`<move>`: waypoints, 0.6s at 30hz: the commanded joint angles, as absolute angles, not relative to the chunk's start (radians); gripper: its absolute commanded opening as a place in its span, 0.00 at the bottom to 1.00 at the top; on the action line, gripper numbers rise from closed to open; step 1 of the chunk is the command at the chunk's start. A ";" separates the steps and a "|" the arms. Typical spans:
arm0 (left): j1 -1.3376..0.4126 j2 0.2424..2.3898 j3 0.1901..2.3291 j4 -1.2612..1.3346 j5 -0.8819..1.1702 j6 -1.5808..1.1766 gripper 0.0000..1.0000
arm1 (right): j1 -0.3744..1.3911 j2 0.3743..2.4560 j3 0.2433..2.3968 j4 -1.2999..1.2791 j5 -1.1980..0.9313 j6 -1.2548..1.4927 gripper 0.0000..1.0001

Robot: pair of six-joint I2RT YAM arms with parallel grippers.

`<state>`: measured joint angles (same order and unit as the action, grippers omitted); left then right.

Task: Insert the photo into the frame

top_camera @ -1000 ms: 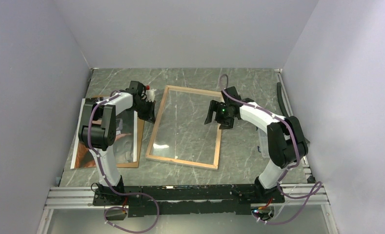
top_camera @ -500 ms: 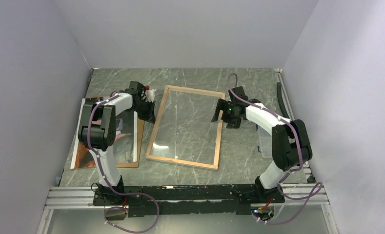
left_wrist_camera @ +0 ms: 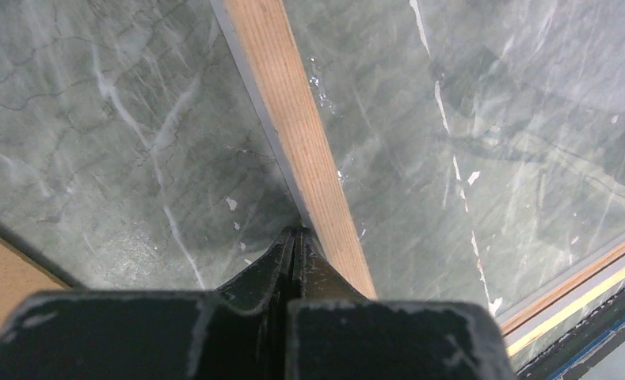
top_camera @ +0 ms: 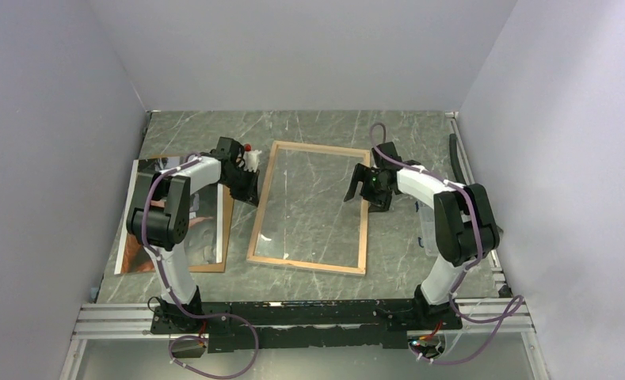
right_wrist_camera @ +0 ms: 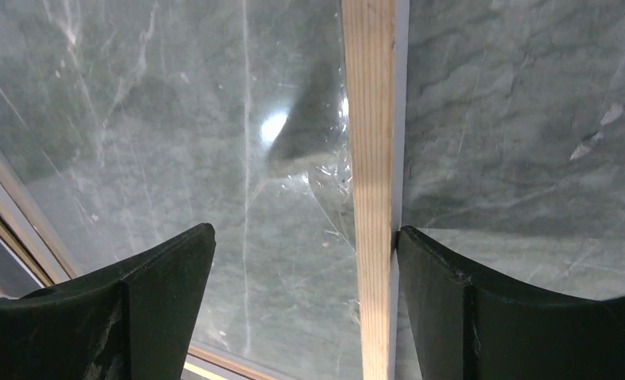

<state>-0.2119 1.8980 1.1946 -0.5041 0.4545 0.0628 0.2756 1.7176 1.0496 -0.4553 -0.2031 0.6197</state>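
Not yet inside the thin pale-wood picture frame (top_camera: 306, 266): the big glossy dark-and-orange photo (top_camera: 139, 249).
Flat on a plain brown board (top_camera: 227, 237) at the far left, just beside the frame, which lies back-up in the middle. Nothing lifted yet, so the whole job left to do. Left gripper (left_wrist_camera: 295, 237) shut tight, holding nothing, tips touching the frame's left rail. Right gripper (right_wrist_camera: 305, 245) wide open over the right rail, gripping nothing.

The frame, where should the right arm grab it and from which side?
Probably its right long rail, from straight above. The frame lies flat and that rail is narrow, so the open right tool can straddle it.
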 commanded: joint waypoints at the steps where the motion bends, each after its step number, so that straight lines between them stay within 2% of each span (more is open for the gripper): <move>1: -0.235 1.917 1.150 -0.532 0.450 0.061 0.03 | 0.265 1.743 1.128 -0.420 -0.250 0.627 0.88; 11: -0.193 1.878 1.203 -0.583 0.452 0.069 0.03 | 0.274 1.638 1.105 -0.493 -0.067 0.589 0.87; 18: -0.156 1.808 1.279 -0.674 0.462 0.081 0.03 | 0.355 1.601 1.151 -0.556 0.090 0.570 0.83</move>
